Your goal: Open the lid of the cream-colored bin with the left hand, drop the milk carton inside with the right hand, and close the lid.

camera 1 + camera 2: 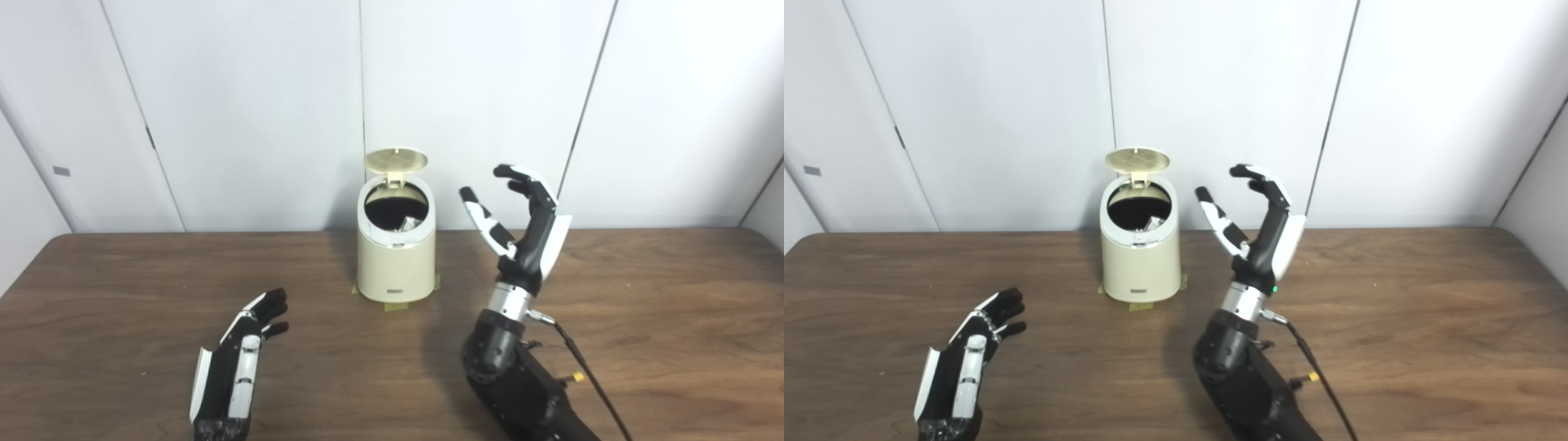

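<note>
Here the wooden table (pixel 643 294) carries little besides the cream-colored bin (pixel 395 269), which stands near the back edge on strips of tape (pixel 395 305), in front of white wall panels (pixel 478 92). Its lid (pixel 395 160) is tipped upright behind the dark opening. Something pale and boxy shows inside, possibly the milk carton (pixel 411 223); the view is too dim to confirm. The right hand (pixel 520 226) is raised just right of the bin, fingers spread, holding nothing. The left hand (pixel 245 349) sits low over the table, well in front of the bin, fingers loosely apart and empty.
</note>
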